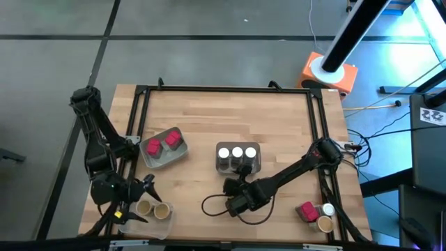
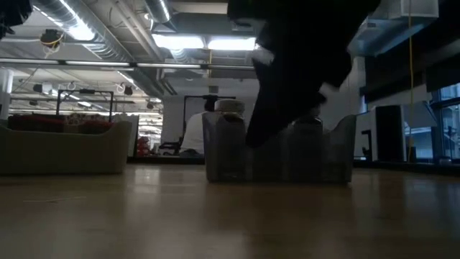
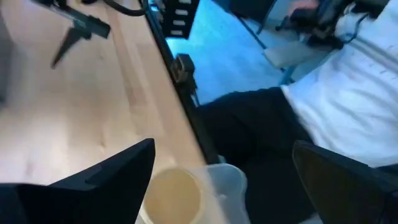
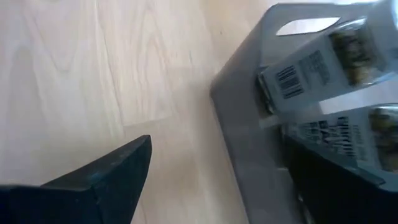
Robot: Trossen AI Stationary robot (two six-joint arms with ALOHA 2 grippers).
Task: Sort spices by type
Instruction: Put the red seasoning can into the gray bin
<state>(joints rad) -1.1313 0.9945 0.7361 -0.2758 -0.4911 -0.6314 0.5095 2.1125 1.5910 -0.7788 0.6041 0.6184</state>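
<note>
Beside right claw [image 1: 242,179]: white-lidded jars [image 1: 237,152]

clear: far table strip [image 1: 230,111] | blocked: centre tray [image 1: 237,159], right arm [image 1: 286,174] across front

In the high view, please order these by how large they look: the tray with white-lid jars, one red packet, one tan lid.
1. Tray with white-lid jars
2. Red packet
3. Tan lid, only slightly smaller than the packet
</note>
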